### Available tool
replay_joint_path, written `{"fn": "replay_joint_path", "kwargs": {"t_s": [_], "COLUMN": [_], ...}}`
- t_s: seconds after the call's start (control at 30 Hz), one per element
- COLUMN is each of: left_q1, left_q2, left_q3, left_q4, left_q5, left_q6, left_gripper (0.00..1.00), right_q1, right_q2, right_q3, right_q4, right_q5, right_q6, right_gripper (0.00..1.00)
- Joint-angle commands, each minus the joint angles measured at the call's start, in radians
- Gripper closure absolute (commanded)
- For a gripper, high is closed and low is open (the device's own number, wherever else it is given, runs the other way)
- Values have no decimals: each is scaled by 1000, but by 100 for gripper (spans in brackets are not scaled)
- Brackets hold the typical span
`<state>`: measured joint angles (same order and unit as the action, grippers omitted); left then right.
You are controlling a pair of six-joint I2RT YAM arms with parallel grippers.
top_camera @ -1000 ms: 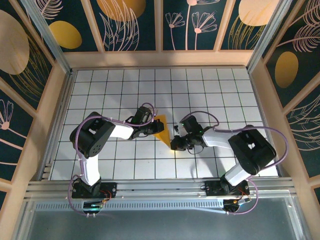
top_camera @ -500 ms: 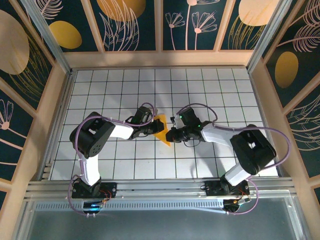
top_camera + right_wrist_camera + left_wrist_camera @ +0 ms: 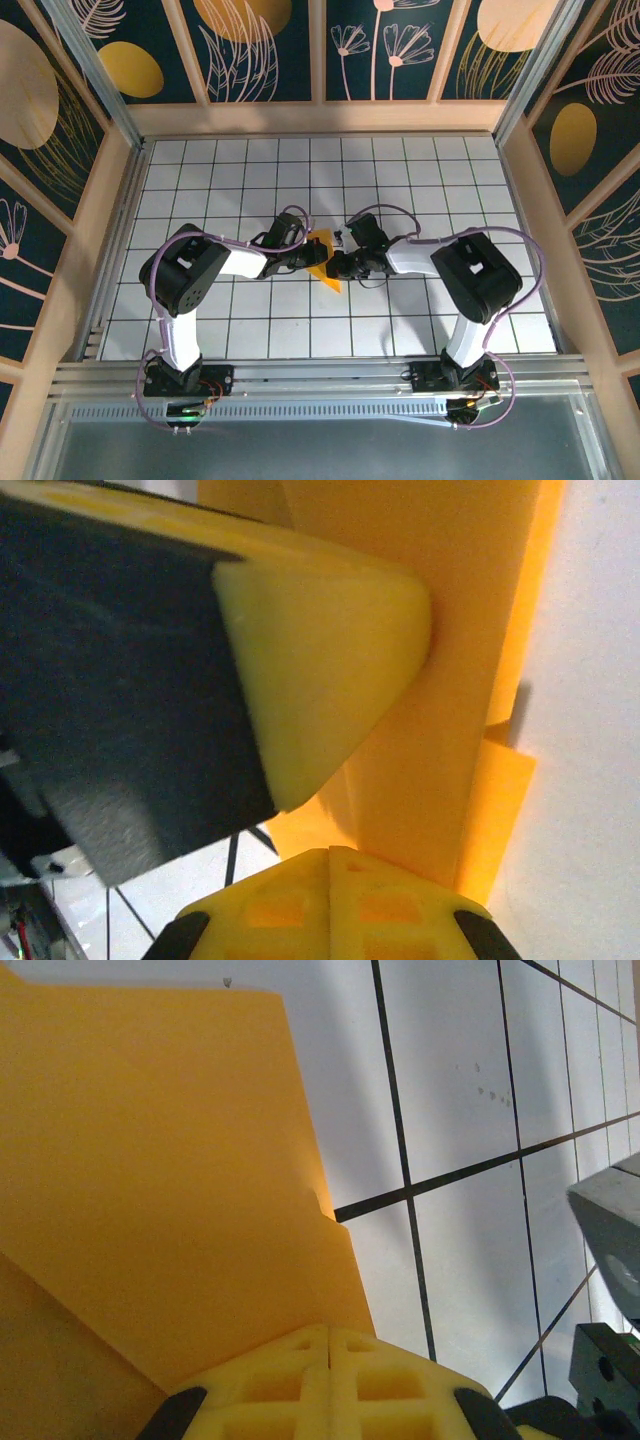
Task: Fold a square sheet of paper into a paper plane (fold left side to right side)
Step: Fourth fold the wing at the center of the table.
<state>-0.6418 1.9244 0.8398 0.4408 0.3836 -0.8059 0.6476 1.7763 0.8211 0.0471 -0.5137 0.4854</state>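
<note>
Paper plane [image 3: 326,264] part-folded, lies between my two tools, at both tips. Left gripper [image 3: 306,258] clenched, seems to pin it. Right gripper [image 3: 340,268] clenched, tip on fold. I'd press flat, slide slowly along crease, no dragging.

The left claw [image 3: 312,257] and right claw [image 3: 338,268] are hiding the thin orange-yellow folded paper's [image 3: 331,281] middle; its 6 o'clock tip is showing.

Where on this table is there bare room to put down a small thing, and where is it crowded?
Free: the far tile rows of the table along the back wall; the strip along the left wall; the far right corner. Crowded: the middle, where the left gripper and the right gripper meet at the orange paper.
</note>
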Motion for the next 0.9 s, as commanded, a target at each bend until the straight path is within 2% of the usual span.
{"fn": "replay_joint_path", "kwargs": {"t_s": [0.0, 0.33, 0.7, 0.87], "left_q1": [7, 8, 8, 8], "left_q2": [19, 22, 20, -1], "left_q3": [-22, -23, -23, 1], "left_q4": [-100, -104, -94, -92], "left_q5": [-52, -67, -68, -38], "left_q6": [17, 2, -3, 3], "left_gripper": [100, 100, 100, 100], "right_q1": [-3, -1, 6, 1], "right_q2": [34, 1, -136, -196], "right_q3": [35, -39, -189, -193], "right_q4": [13, -48, -108, -178], "right_q5": [37, 14, -25, -35], "right_q6": [1, -17, -28, -68], "right_gripper": [100, 100, 100, 100]}}
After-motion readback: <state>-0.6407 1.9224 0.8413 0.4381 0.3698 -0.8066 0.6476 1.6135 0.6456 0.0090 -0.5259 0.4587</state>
